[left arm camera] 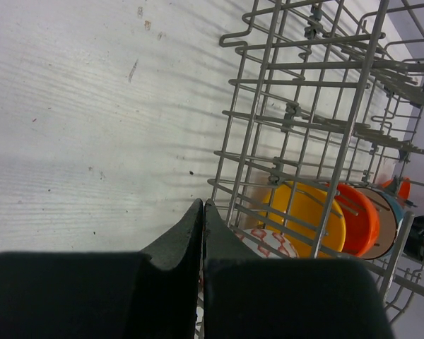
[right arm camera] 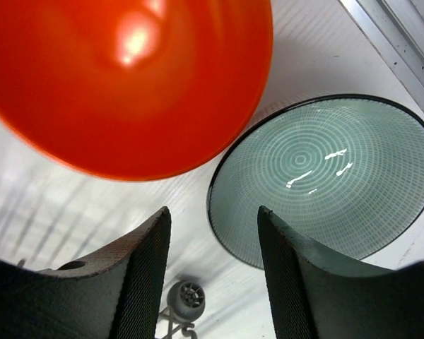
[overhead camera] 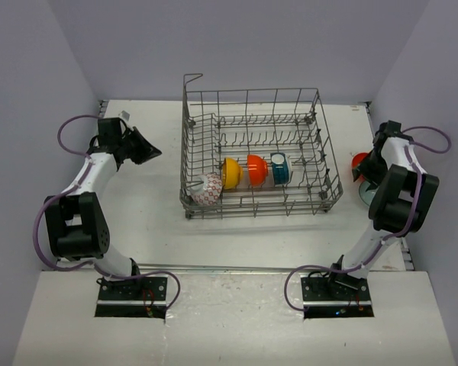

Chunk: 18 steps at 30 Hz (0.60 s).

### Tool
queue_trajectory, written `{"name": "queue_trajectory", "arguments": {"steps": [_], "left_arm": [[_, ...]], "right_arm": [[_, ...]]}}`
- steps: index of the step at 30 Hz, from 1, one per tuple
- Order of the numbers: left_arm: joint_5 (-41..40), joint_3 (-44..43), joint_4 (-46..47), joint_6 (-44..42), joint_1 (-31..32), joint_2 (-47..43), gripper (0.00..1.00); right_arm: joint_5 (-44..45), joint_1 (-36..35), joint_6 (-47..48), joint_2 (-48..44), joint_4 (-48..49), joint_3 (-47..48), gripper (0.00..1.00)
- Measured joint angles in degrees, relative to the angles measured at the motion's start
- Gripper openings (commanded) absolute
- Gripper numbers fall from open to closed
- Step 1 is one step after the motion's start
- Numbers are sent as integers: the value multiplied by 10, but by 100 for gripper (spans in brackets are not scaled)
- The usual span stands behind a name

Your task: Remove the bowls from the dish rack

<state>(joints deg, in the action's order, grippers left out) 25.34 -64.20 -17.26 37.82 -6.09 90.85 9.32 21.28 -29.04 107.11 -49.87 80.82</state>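
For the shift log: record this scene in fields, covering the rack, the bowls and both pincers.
rack: grey wire dish rack, mid table
bowls in rack: four in a row, on edge: red-patterned white bowl, yellow bowl, orange bowl, teal bowl
bowls out: second orange bowl and pale green bowl, side by side, right of the rack
left pincer: shut, empty, left of the rack
right pincer: open, empty, above the two unloaded bowls
task: unfinished

Six bowls [overhead camera: 256, 169], one dish rack [overhead camera: 259, 206], two pincers [left arm camera: 203, 205] [right arm camera: 212, 212], two arms [overhead camera: 76, 221] [overhead camera: 401, 198], one table [overhead camera: 145, 221].
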Motion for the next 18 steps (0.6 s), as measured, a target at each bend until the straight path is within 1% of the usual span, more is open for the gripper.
{"name": "queue_trajectory", "arguments": {"steps": [5,11,15,18], "left_arm": [[0,13,-1,0,0,-18,0],[0,50,-1,0,0,-55,0],[3,80,-3,0,0,-82,0],[6,92,-7,1,0,-99,0]], "right_arm": [[-13,-13,-6,-47,-10,17,55],[-20,-44,-10,-137,-20,57,56],[-43,-91,-8,-202,-21,85,55],[-97,-141,-3,-224,-20,136,55]]}}
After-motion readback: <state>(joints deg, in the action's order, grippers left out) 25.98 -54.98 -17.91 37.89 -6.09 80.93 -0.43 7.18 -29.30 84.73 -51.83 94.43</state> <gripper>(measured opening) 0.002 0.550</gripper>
